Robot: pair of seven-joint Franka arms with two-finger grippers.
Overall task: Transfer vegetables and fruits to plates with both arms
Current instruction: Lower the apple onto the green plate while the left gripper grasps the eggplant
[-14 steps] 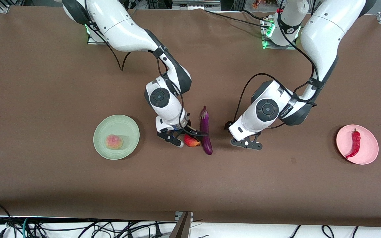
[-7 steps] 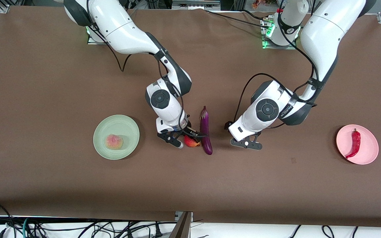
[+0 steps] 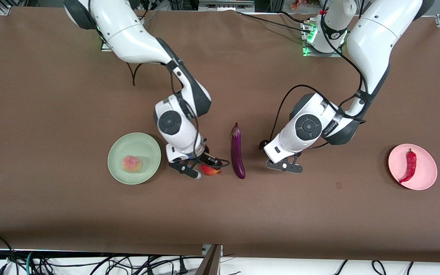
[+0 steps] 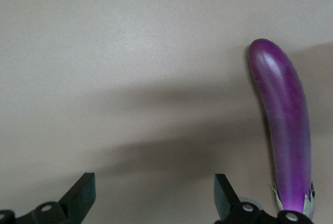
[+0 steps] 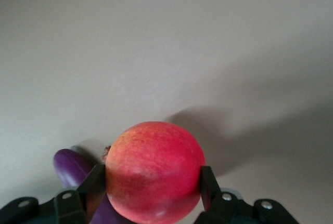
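Note:
My right gripper (image 3: 204, 170) is shut on the red pomegranate (image 3: 210, 170) and holds it above the table between the mint green plate (image 3: 148, 146) and the purple eggplant (image 3: 237, 152). In the right wrist view the pomegranate (image 5: 155, 171) sits between both fingers, with the eggplant (image 5: 73, 166) beneath. The pinkish peach (image 3: 131, 164) lies on the green plate. The red chili (image 3: 409, 165) lies on the pink plate (image 3: 427, 167). My left gripper (image 3: 283, 166) is open and empty, low over the table beside the eggplant, toward the left arm's end. The eggplant also shows in the left wrist view (image 4: 283, 115).
The brown table cover (image 3: 52, 95) spreads wide around the plates. Cables (image 3: 90, 263) hang along the table edge nearest the front camera.
My right gripper has lifted the pomegranate away from the eggplant and carried it toward the green plate. The left arm has not moved.

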